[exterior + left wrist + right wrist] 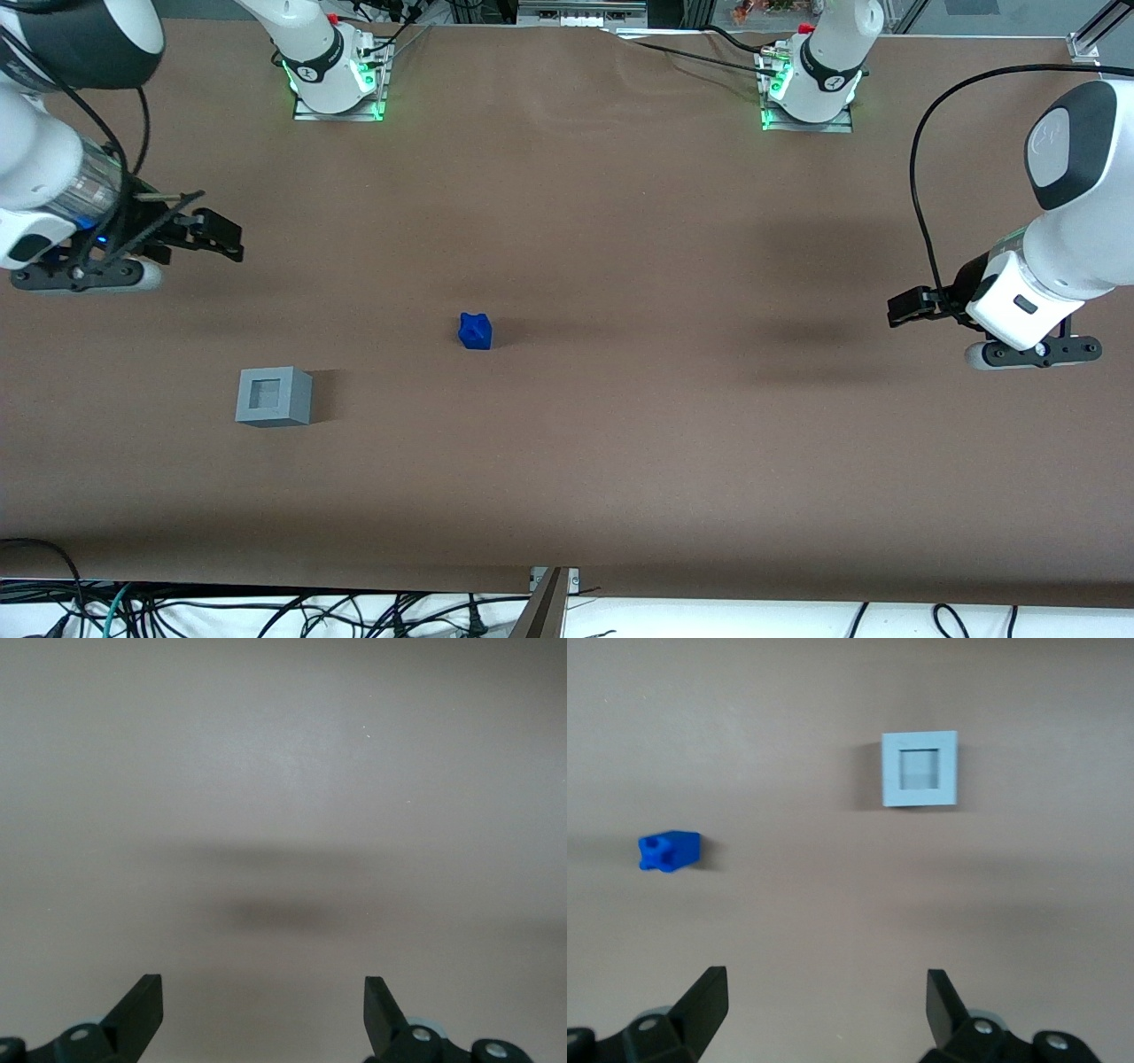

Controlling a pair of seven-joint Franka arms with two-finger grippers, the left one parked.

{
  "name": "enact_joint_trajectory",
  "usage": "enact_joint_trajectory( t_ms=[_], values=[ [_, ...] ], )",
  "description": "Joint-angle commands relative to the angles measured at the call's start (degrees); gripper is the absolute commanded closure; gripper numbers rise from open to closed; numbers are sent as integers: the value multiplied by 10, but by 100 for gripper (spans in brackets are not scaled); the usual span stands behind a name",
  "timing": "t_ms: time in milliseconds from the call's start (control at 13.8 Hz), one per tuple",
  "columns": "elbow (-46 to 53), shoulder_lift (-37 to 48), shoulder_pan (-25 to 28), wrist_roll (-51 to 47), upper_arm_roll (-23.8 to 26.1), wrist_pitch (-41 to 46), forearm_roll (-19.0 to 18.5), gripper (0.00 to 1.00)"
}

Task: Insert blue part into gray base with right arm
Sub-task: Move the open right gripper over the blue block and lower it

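Note:
The blue part lies on the brown table near its middle, with nothing touching it. The gray base stands nearer the front camera than the blue part and toward the working arm's end, its square recess facing up and empty. My right gripper hangs above the table at the working arm's end, farther from the front camera than the gray base and apart from both objects. It is open, with only bare table between its fingers.
Two arm bases with green lights are bolted at the table edge farthest from the front camera. Loose cables hang below the table's near edge.

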State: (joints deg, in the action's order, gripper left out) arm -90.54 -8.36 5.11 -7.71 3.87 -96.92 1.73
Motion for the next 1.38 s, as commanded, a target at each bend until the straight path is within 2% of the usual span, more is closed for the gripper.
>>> enact_joint_trajectory(
  t_ms=[0,291,508,799,944,1162,1307],
  values=[
    [-37,-21,43,-82,14,-71,6,1],
    [-37,-102,119,-219,14,-178,5,1],
    [-41,-155,155,-293,14,-254,3,1],
    [-95,-195,198,-368,12,-371,-4,1],
    [-118,-209,215,-391,10,-417,-17,1],
    [-122,-231,222,-425,10,-437,-64,1],
    [-131,-234,222,-425,10,-444,-68,1]
  ],
)
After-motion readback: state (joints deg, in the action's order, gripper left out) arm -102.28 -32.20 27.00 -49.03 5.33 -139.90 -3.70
